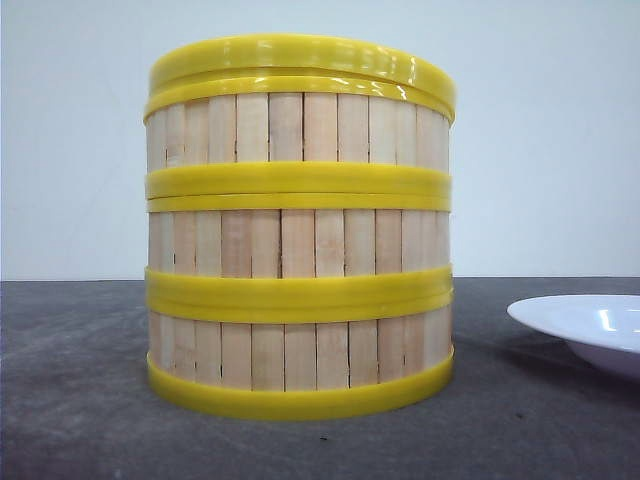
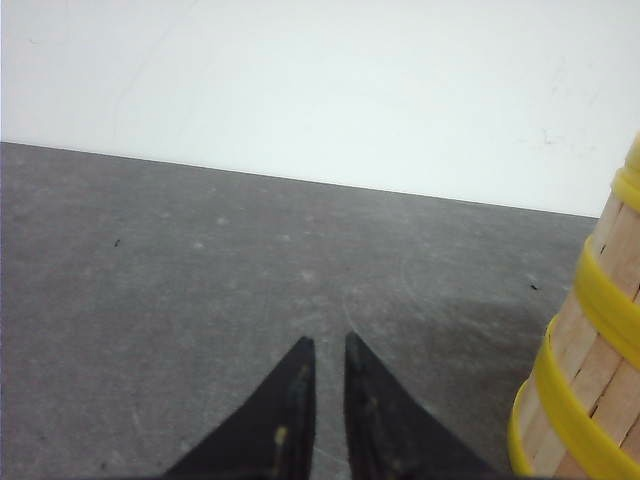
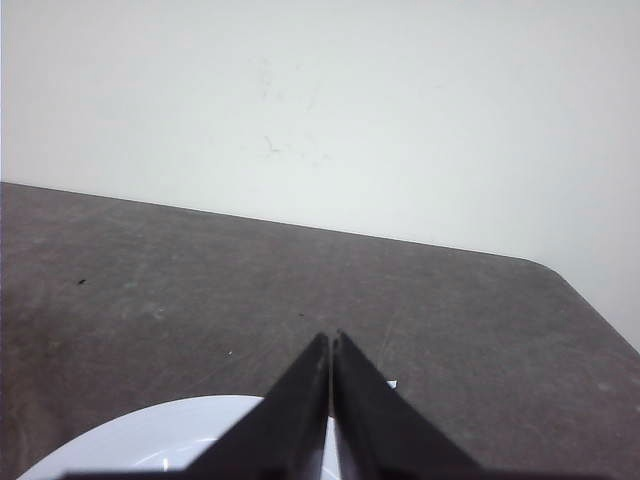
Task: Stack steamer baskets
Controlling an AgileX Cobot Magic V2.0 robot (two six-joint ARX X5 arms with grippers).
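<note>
The three steamer baskets [image 1: 299, 228] stand stacked in one upright column on the dark grey table [image 1: 80, 400], capped by a yellow-rimmed lid [image 1: 300, 62]. A white plate [image 1: 590, 328] sits on the table to the column's right, apart from it. The left gripper [image 2: 328, 345] hangs over bare table beside the stack — its black fingers a narrow slit apart, gripping nothing. The right gripper [image 3: 332, 340] hovers above the plate, fingers pressed nearly together and empty
</note>
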